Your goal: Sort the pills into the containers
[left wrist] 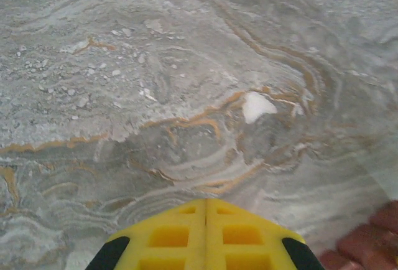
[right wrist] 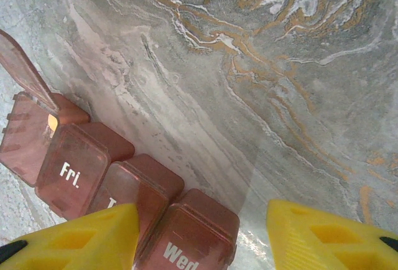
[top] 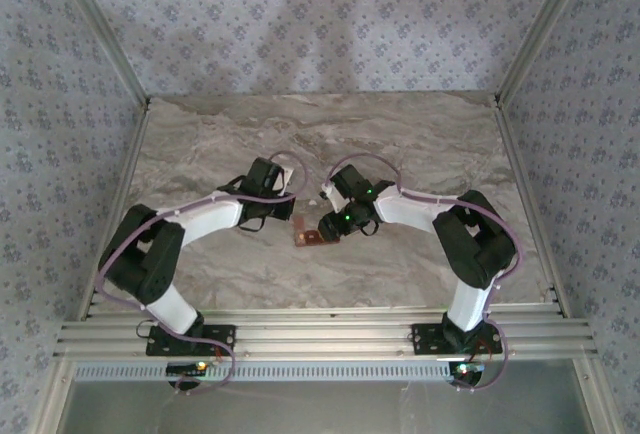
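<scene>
Right end effector (right wrist: 202,215), jaws apart, over the containers (right wrist: 81,164); left end effector (left wrist: 206,206), jaws together, above the table (left wrist: 124,65)

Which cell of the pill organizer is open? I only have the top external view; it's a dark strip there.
Observer: The lid of the end cell, past the Fri. cell of the pill organizer, stands up; the labelled lids look shut.
Operator: Is the right gripper holding anything?
Observer: No, it is open and empty, close by the Wed cell.
Operator: And the left?
Observer: The left gripper is shut and empty; a small white piece, maybe a pill, lies on the table ahead.
</scene>
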{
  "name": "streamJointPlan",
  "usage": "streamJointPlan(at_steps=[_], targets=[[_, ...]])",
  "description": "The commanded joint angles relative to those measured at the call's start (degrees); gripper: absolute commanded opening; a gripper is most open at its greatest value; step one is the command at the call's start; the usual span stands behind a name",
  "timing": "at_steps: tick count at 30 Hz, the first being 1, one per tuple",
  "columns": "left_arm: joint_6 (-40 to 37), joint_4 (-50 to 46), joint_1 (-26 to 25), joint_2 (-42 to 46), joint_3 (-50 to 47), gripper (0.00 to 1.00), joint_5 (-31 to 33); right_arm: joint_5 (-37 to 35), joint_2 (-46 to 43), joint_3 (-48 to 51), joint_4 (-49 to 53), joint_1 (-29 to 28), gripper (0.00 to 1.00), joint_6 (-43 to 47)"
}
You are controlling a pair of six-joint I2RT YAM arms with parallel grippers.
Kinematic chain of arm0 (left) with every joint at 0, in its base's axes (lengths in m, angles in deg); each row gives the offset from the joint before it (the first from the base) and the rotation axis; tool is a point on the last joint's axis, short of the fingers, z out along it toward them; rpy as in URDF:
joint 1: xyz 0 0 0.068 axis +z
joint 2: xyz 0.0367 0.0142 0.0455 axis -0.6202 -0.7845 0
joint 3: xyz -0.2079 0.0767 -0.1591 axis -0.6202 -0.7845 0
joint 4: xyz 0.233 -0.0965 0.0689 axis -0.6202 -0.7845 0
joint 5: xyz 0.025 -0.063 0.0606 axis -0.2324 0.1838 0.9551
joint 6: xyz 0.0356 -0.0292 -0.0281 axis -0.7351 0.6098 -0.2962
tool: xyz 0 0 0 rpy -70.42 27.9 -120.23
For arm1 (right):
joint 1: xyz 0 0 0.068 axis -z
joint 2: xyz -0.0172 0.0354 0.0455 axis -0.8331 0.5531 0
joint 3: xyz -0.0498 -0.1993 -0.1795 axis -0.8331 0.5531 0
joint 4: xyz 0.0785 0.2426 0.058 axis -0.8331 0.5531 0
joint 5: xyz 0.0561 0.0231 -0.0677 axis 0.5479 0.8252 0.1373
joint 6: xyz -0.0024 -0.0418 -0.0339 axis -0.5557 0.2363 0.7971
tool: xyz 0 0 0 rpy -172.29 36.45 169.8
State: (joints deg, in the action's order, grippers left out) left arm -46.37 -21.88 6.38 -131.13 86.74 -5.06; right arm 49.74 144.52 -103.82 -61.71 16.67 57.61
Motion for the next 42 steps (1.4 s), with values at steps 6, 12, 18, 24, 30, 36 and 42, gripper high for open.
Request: streamJointPlan(at_steps=[6, 12, 18, 24, 30, 36, 42], targets=[[0.8, -1.4, 0.1, -4.8, 2.5, 0.00, -5.1, -1.3, 1.3, 1.6, 1.0, 0.3, 0.58, 0.2], [1.2, 0.0, -0.4, -2.7, 1.2, 0.00, -7.5, -1.4, 1.1, 2.0, 0.8, 0.2, 0.57, 0.2], [1.9, 0.1, -1.2, -0.6, 0.2, 0.00, -8.5, -1.5, 1.2, 2.5, 0.5, 0.5, 0.57, 0.2], [2.8, 0.9, -2.8, 1.0, -1.2, 0.00, -8.3, -1.4, 1.4, 2.5, 0.4, 0.5, 0.56, 0.2], [4.1, 1.8, -4.1, 4.2, -4.3, 0.00, -7.8, -1.4, 1.4, 2.8, 0.2, 0.5, 0.56, 0.2], [4.9, 1.9, -5.3, 8.1, -7.4, 0.00, -7.2, -1.3, 1.6, 3.1, 0.1, 0.6, 0.55, 0.2], [5.3, 1.8, -6.5, 8.3, -8.3, 0.00, -7.2, -1.2, 2.0, 3.0, -0.2, 0.6, 0.55, 0.0]])
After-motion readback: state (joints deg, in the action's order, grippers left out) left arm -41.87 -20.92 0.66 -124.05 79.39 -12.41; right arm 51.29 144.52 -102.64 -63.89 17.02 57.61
